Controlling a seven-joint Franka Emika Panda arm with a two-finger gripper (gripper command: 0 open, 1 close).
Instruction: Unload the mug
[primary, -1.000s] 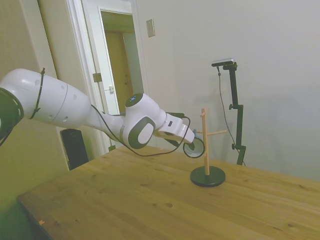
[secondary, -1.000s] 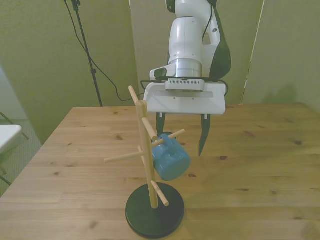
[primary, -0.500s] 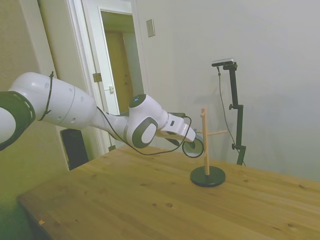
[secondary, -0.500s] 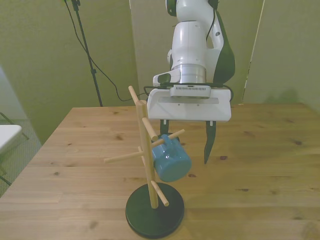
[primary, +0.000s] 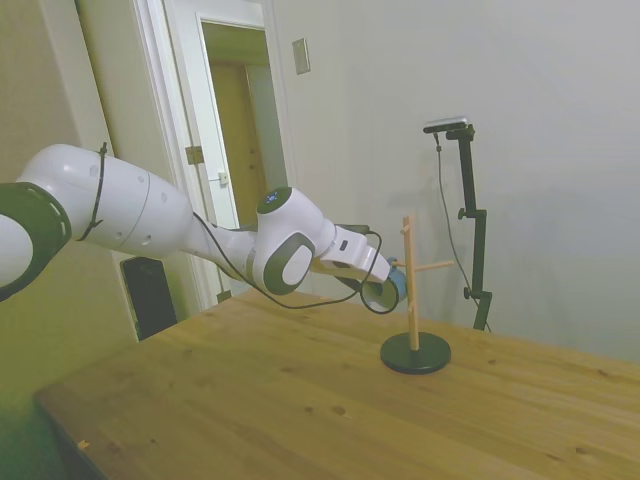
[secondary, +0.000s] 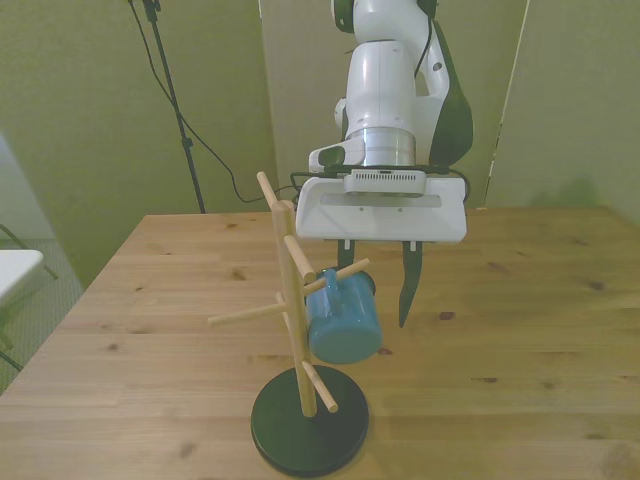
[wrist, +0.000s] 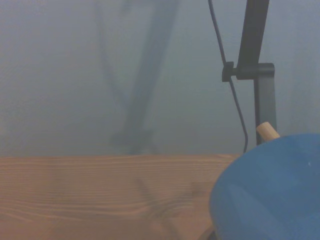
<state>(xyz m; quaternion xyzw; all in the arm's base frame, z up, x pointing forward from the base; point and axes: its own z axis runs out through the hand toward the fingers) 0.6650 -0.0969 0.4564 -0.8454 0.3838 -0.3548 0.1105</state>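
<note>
Claw (secondary: 372, 290) of the white arm hung open around the small light blue-teal mug (secondary: 343, 314): I could see one dark finger (secondary: 407, 288) clear of the mug on the front view's right, with a gap between them, while the other finger was mostly hidden behind the mug and peg. From my seat I could not tell whether that hidden finger touched the mug.

The mug hung on an upward-slanting peg of the pale wooden mug tree (secondary: 290, 300), whose round black base (secondary: 309, 430) stood on the wooden table (secondary: 520, 340). It was tilted, bottom facing the front camera and downward. In the side view the mug (primary: 393, 285) showed as a patch of blue just beside the tree's post (primary: 409, 285), with the claw (primary: 378, 290) at it. In the wrist view the mug (wrist: 270, 190) filled one corner as a blurred blue curve, with the pale tip of a peg (wrist: 268, 131) poking up beside it.

Compared with half a second before, the finger on the front view's right had moved inward, so the opening had narrowed toward the mug. The white claw housing sat slightly lower in the front view. The mug hung a little more upright on its peg than before, and in the side view its blue wall now showed where earlier only the dark rim faced the camera. The tree and its base had not shifted.
</note>
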